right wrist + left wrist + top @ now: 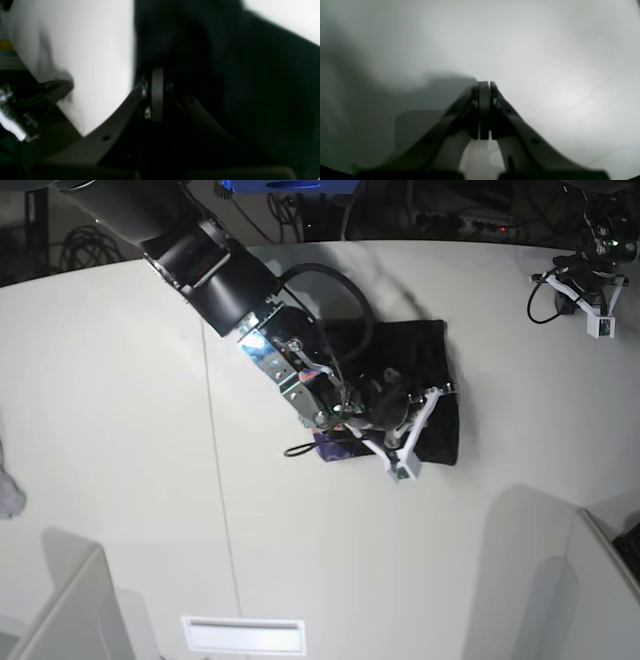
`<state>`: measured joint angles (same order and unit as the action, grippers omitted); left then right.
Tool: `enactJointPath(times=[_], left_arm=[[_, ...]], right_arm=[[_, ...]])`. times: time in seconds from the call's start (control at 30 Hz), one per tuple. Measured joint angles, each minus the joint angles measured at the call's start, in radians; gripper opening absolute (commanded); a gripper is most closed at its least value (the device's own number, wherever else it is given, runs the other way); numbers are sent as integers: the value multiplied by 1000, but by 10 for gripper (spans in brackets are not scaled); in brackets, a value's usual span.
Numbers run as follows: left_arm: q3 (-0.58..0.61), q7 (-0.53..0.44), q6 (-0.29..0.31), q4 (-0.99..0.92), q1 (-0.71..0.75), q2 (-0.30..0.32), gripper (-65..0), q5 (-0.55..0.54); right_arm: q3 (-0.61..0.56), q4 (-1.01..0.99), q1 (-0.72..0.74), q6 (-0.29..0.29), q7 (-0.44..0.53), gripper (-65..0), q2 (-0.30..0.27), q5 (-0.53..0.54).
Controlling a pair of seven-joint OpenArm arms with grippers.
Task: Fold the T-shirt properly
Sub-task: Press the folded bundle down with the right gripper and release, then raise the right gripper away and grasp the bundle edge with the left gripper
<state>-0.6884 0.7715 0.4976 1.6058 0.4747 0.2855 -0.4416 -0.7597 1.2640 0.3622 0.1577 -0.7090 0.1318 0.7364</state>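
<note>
T-shirt [425, 395] mid-table [120, 430], right hand [425, 425] on it, left hand [600, 300] far corner, well apart

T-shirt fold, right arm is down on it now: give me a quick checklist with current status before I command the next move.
1. right gripper shut: ok, jaws together at the black cloth.
2. Cloth actually pinched between its jaws: cannot tell, the wrist view is too dark.
3. T-shirt already a compact bundle on the table: ok.
4. Printed purple side tucked in: not ok, a strip shows at the bundle's lower left edge.
5. left gripper shut and empty: ok, only bare surface under it.
6. Left arm away from the shirt: ok, at the table's far corner.
</note>
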Motion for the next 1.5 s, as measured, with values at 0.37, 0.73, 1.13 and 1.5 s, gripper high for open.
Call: enactJointPath(times=[0.37,0.73,1.13,1.5], left_arm=[[0,0,0,0,0,-1,-650,0],[0,5,193,241,9,-87,-650,-4],[11,16,189,127,-83,-122,0,-403],[191,86,132,-84,-251,-122,0,-389]], right_arm=[[-54,164,-32,0,-72,-650,-3,0],[252,416,-250,3,-66,-650,-222,-4],[446,601,-485,-1,-56,-650,-412,-1],[659,605,-634,-142,-54,-650,-409,-2]])
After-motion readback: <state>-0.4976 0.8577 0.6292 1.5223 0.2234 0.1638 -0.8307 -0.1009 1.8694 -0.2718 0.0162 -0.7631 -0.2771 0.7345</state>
